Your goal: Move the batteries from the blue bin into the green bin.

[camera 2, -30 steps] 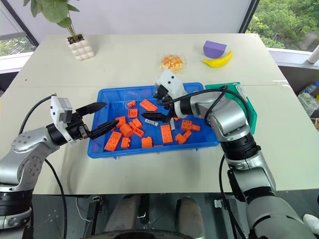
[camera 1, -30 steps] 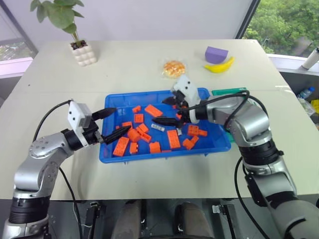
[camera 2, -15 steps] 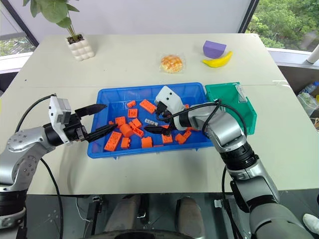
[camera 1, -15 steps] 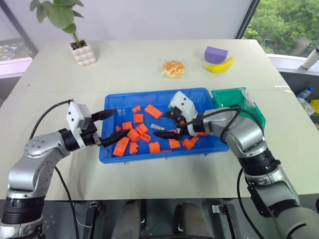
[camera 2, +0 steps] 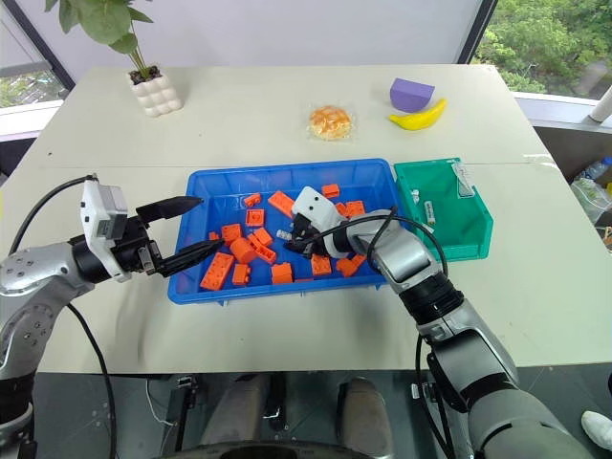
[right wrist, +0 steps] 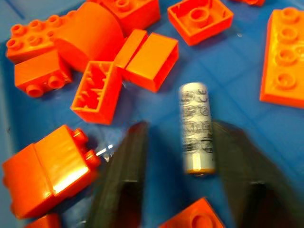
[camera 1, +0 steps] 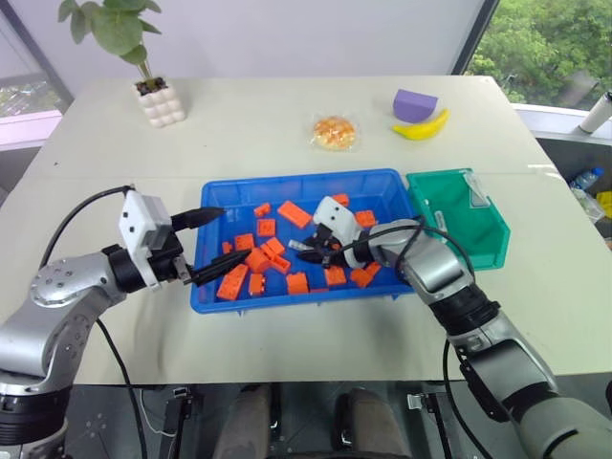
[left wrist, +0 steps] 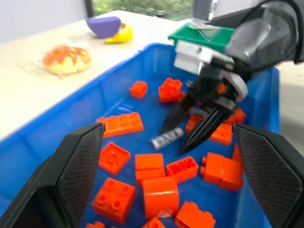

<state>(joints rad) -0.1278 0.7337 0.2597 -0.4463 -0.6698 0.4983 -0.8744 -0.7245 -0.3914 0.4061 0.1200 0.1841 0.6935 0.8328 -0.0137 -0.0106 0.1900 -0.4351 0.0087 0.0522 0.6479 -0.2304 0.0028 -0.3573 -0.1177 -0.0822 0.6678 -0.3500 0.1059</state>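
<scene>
A grey-silver battery lies flat on the floor of the blue bin, near its middle, with orange bricks scattered around it but none touching it on the sides. The right tool straddles it: one black finger stands on each side of the cylinder with a gap left on one flank only, so it is partly closed around the battery but not yet gripping. The step in hand looks like the pinch, and it should go well if the fingers squeeze across the battery's round body near its middle, low enough that the cylinder cannot roll out or tip, and without catching the brick just beside the nearer fingertip. The left tool hovers spread wide and empty over the bin's left end, well apart from the pick. The green bin sits on the bench just beside the blue bin's right end, already holding what appear to be two batteries.
</scene>
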